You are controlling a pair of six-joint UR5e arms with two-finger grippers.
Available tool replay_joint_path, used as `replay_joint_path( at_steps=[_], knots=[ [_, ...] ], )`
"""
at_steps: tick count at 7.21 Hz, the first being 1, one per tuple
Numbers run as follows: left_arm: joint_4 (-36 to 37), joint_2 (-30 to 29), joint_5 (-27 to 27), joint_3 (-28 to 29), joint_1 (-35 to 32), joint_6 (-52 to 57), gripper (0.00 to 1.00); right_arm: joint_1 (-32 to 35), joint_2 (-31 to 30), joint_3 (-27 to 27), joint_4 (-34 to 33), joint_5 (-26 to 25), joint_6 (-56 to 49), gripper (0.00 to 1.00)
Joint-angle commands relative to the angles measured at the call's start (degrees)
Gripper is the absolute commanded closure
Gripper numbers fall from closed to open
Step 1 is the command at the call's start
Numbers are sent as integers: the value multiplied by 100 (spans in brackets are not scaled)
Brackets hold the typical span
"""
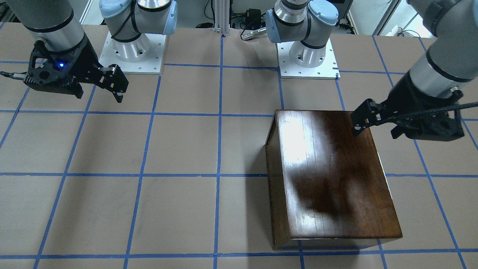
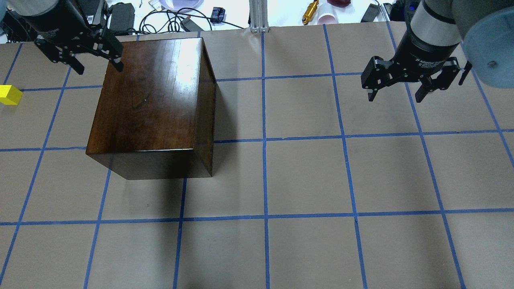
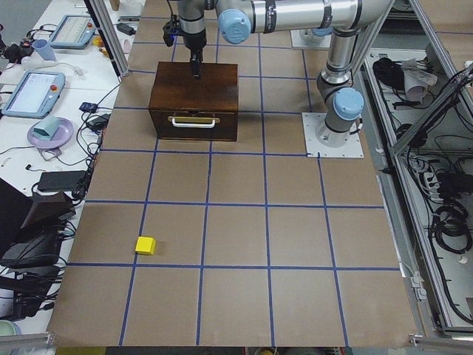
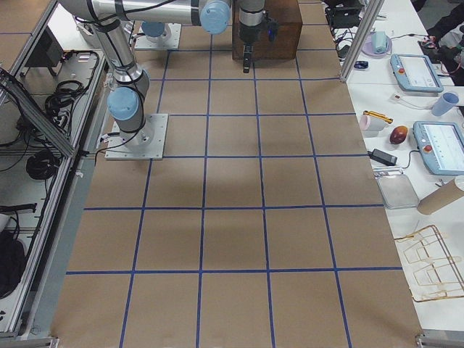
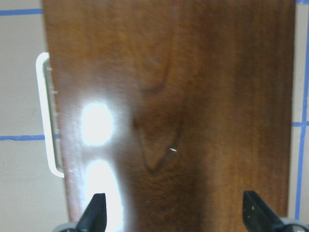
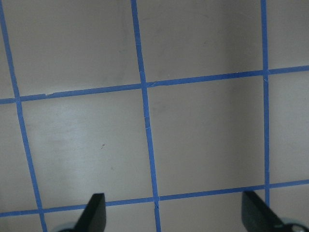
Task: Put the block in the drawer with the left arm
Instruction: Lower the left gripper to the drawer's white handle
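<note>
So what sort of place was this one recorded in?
Probably a robotics lab workcell: left arm and right arm bolted to a table with a blue tape grid, teach pendants on the side bench, loose cables around.

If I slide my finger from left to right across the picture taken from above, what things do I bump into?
yellow block → wooden box → right tool. The left tool hangs over the box's left edge, so it has no clear place in the line.
</note>
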Motion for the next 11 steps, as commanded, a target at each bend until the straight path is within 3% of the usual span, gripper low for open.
replay_joint_path(
  at_steps=[1, 4, 6, 7, 11],
  knots=[
    [-80, -177, -334, 137, 904, 1217, 0, 1, 0, -2, 0, 0, 0, 0],
    [-10, -650, -757, 75, 1530, 2142, 0, 1, 0, 6, 0, 0, 0, 0],
    [96, -1028, -897, 75, 1602, 2216, 0, 1, 0, 6, 0, 0, 0, 0],
    [96, -1213, -1273, 6, 1602, 2120, 0, 1, 0, -2, 0, 0, 0, 0],
    [289, -1618, -1320, -153, 1602, 2058, 0, 1, 0, -2, 0, 0, 0, 0]
  ],
)
